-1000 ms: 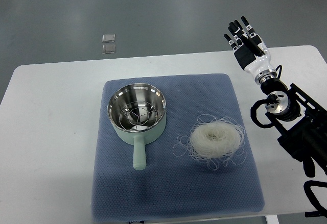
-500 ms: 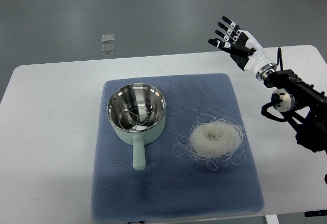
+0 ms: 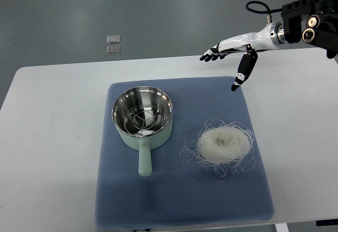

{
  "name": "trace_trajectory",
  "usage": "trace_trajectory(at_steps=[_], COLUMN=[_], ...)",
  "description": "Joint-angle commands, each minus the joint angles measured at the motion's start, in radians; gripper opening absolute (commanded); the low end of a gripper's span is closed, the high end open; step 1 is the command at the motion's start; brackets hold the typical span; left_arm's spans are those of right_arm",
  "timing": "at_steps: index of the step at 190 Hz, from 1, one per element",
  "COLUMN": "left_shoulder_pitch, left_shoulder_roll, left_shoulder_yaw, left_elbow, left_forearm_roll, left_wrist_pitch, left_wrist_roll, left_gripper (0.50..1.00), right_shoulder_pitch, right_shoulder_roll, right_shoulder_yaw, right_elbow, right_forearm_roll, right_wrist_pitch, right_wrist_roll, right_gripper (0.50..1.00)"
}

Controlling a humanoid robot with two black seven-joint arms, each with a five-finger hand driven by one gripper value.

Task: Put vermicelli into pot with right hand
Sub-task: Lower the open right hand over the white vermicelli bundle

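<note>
A white nest of vermicelli (image 3: 223, 144) lies on the right half of a blue mat (image 3: 179, 200), with loose strands around it. A mint-green pot (image 3: 141, 118) with a steel inside and a wire rack stands on the mat's left half, its handle pointing toward me. My right hand (image 3: 228, 57) reaches in from the upper right, raised over the mat's far right edge, beyond the vermicelli. Its fingers are spread and hold nothing, and the thumb hangs down. The left arm does not show.
The mat lies on a white table (image 3: 47, 137). Two small clear squares (image 3: 112, 45) sit on the grey floor beyond the table's far edge.
My right arm has swung down and to the left. The hand has turned from fingers pointing away to fingers pointing left over the mat's far edge. Pot and vermicelli have not moved.
</note>
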Motion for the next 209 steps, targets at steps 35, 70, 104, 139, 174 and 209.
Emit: trace_trajectory(at_steps=[35, 70, 104, 139, 174, 209], left_shoulder_pitch=[-0.002, -0.003, -0.003, -0.003, -0.005, -0.005], left_shoulder_roll=[0.000, 0.000, 0.000, 0.000, 0.000, 0.000], left_shoulder_yaw=[0.001, 0.002, 0.004, 0.004, 0.004, -0.001], left_elbow=[-0.041, -0.041, -0.033, -0.032, -0.035, -0.030], left_forearm_roll=[0.001, 0.001, 0.002, 0.002, 0.002, 0.001], left_wrist_pitch=[0.000, 0.002, 0.002, 0.002, 0.002, 0.003], left_wrist_roll=[0.001, 0.001, 0.001, 0.001, 0.000, 0.001], left_gripper=[1.000, 1.000, 1.000, 1.000, 1.000, 1.000], right_shoulder_pitch=[0.285, 0.290, 0.247, 0.192, 0.149, 0.069], right_shoulder_roll=[0.023, 0.021, 0.021, 0.027, 0.024, 0.016], right_shoulder_yaw=[-0.228, -0.226, -0.225, -0.222, -0.220, -0.216], right_elbow=[0.244, 0.303, 0.333, 0.336, 0.369, 0.369], right_forearm_roll=[0.172, 0.293, 0.304, 0.305, 0.318, 0.318], right_wrist_pitch=[0.069, 0.061, -0.048, -0.135, -0.141, -0.164], right_wrist_roll=[-0.110, -0.124, -0.125, -0.137, -0.153, -0.153], right_gripper=[0.987, 0.987, 0.987, 0.987, 0.987, 0.987])
